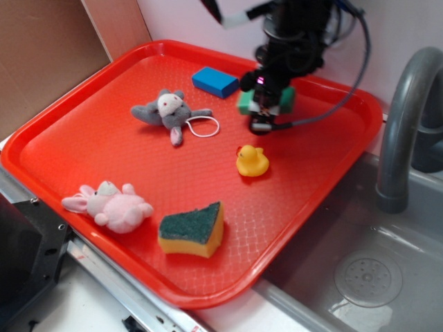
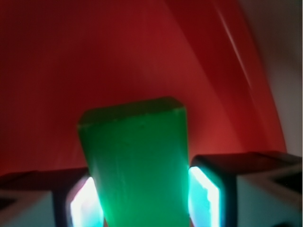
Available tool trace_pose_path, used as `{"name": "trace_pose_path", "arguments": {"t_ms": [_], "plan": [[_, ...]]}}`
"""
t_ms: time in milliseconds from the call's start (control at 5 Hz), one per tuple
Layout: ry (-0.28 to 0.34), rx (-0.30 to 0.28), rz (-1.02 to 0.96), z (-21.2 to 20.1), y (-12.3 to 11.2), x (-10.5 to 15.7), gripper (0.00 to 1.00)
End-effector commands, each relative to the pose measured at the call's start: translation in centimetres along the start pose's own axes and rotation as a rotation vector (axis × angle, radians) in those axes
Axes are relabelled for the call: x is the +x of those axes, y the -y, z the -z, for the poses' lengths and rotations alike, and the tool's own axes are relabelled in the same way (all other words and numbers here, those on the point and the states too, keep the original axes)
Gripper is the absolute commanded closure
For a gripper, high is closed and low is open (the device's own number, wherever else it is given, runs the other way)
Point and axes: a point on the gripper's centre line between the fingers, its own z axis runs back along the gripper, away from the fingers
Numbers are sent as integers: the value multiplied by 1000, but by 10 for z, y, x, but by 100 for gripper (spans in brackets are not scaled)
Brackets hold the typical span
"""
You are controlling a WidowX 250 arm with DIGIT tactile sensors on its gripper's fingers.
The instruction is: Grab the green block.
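The green block (image 1: 286,99) lies at the back of the red tray (image 1: 83,131), mostly covered by my arm from the exterior view. My gripper (image 1: 266,111) comes down over it. In the wrist view the green block (image 2: 135,151) fills the space between the two lit pads (image 2: 204,196), and both pads press against its long sides. My gripper (image 2: 144,201) is shut on the block. I cannot tell whether the block still rests on the tray floor.
A blue block (image 1: 215,81) lies just left of the gripper. A grey plush (image 1: 168,111), a yellow duck (image 1: 251,161), a pink plush rabbit (image 1: 111,206) and a yellow sponge with a green top (image 1: 193,229) lie on the tray. A sink with a grey faucet (image 1: 401,124) is at right.
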Motion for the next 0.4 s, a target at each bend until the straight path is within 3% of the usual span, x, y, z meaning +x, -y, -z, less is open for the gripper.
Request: {"name": "trace_pose_path", "arguments": {"t_ms": [0, 200], "plan": [[5, -79, -526, -80, 2, -74, 100], [2, -148, -715, -104, 5, -90, 100]]}}
